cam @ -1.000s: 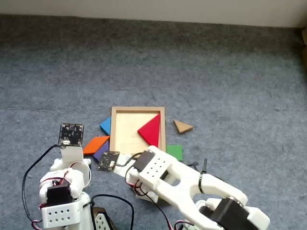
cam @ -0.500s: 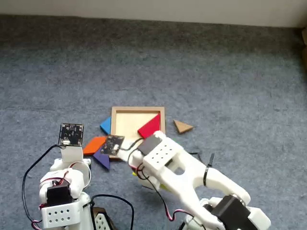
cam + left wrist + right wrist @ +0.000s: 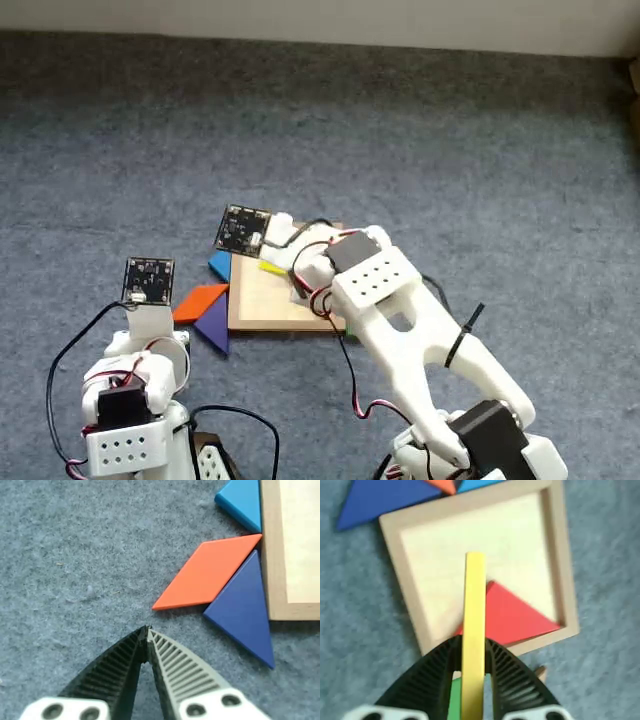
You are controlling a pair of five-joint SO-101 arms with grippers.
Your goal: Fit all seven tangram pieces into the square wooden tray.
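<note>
Right gripper [image 3: 472, 642] is clamped on the yellow piece [image 3: 474, 605], held on edge above the square wooden tray [image 3: 470, 505]. Its wrist view catches the red triangle [image 3: 507, 612] lying flat inside the tray, where the arm blocks the high view. Left gripper [image 3: 146, 632] is pinched together and empty. It sits outside the tray, near the orange parallelogram [image 3: 207, 572] and dark blue triangle [image 3: 245, 610], both against the tray's rim.

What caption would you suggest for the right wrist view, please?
Right jaws clamp a yellow piece edge-on over the wooden tray, which holds a red triangle.
</note>
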